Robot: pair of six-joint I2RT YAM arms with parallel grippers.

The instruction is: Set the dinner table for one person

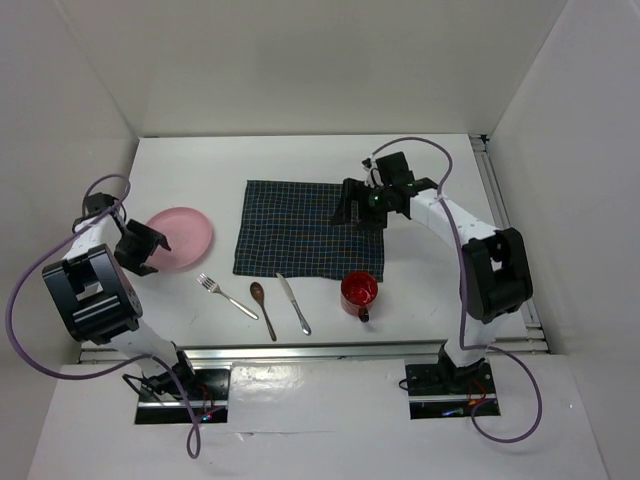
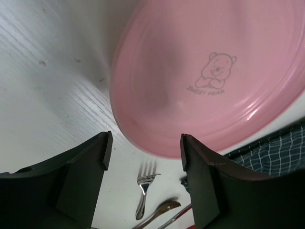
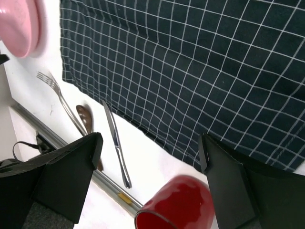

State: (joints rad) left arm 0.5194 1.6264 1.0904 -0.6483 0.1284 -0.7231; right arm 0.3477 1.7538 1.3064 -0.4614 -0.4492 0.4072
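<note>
- The left gripper point(image 1: 141, 249) point(image 2: 145, 150) stands wide open with nothing in it. Its dark fingers point(image 2: 90, 162) are spread on either side of the near rim of the pink plate point(image 1: 181, 238) point(image 2: 214, 124). I cannot tell whether they touch it.
- The plate lies flat on the left side of the table point(image 1: 200, 170) point(image 2: 47, 71). A faint bear drawing shows on its face in the left wrist view.
- The right gripper point(image 1: 353, 214) point(image 3: 150, 148) is also wide open and empty. It hangs above the right part of the dark checked mat point(image 1: 296, 228) point(image 3: 190, 71), pointing towards the left.
- The mat is spread flat in the middle of the table, just right of the plate and apart from it.
- A fork point(image 1: 226, 296) point(image 2: 143, 191) point(image 3: 59, 98), a brown spoon point(image 1: 264, 309) point(image 2: 162, 210) point(image 3: 86, 119) and a knife point(image 1: 294, 303) point(image 3: 116, 148) lie side by side on the bare top, near the mat's front edge. The fork is furthest left and the knife furthest right.
- A red cup point(image 1: 359, 291) point(image 3: 178, 205) sits just off the mat's near right corner, to the right of the knife.
- The white table carries all of this. It fills the space between the white walls, with metal rails along its near and right edges.
</note>
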